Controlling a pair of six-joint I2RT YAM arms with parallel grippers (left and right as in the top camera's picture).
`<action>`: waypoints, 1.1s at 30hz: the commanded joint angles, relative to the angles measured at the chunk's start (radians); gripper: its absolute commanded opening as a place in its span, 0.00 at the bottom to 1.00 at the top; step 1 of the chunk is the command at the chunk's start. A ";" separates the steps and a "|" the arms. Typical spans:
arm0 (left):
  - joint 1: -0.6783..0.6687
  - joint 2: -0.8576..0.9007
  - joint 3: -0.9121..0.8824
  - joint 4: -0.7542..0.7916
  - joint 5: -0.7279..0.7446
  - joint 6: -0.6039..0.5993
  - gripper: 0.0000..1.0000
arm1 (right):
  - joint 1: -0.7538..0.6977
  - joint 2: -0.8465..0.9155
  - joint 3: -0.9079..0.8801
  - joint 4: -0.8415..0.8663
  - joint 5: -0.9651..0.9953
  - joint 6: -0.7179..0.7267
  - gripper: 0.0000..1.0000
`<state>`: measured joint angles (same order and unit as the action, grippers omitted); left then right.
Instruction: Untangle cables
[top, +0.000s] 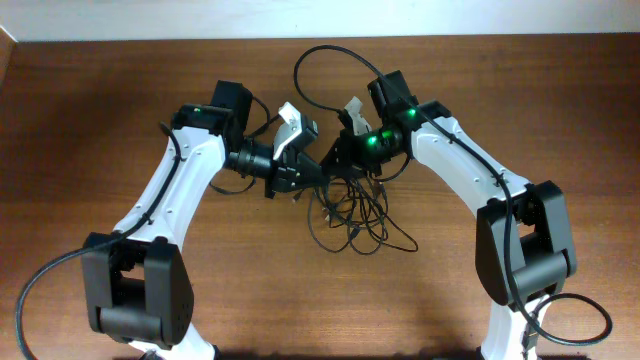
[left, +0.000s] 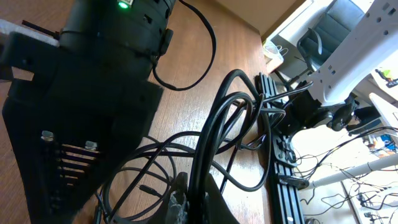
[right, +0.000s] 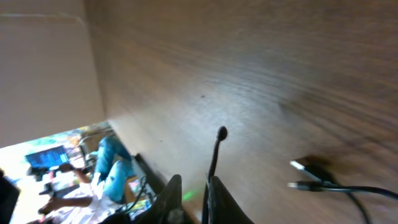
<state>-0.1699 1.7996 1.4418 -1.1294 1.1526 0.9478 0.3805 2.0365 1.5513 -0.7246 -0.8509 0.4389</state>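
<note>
The cables (top: 352, 215) are located at the middle of the table (top: 100, 110), as a loose tangle of thin black loops that is spread toward the near side from the point where the two arms meet. The left gripper (top: 297, 180) is positioned at the left edge of the tangle, and the right gripper (top: 338, 158) is set just beside it, to the right and slightly farther back. Both are placed over the far part of the bundle. In the left wrist view, the jaws of the left gripper are seen pressed together on several strands, which rise from between the fingers (left: 179, 202) and fan out in arcs over the wood. The black body of the right gripper, with a green light (left: 122, 5) lit, fills the upper left of that view. In the right wrist view, the jaws of the right gripper are drawn nearly together and a single thin strand (right: 214, 158) is between them, not yet pinched. This strand stands out from the fingertips (right: 219, 199) and ends in a small rounded tip. Two metallic-tipped plug ends (right: 305, 175) lie on the table to the right of that strand, apart from it, and their lead runs off toward the right edge.
</note>
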 joint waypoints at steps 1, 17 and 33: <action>0.000 0.009 -0.004 -0.002 0.037 0.019 0.00 | 0.000 0.003 -0.007 0.002 0.063 0.004 0.16; 0.000 0.009 -0.004 -0.002 0.033 0.019 0.01 | 0.084 0.003 -0.007 -0.087 0.262 0.004 0.09; 0.053 0.012 -0.004 0.249 -0.529 -0.710 0.00 | -0.314 -0.211 -0.005 -0.411 0.813 -0.038 0.04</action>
<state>-0.1482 1.8015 1.4364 -0.9100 0.9424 0.5919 0.1474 1.9221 1.5497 -1.0969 -0.2344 0.4213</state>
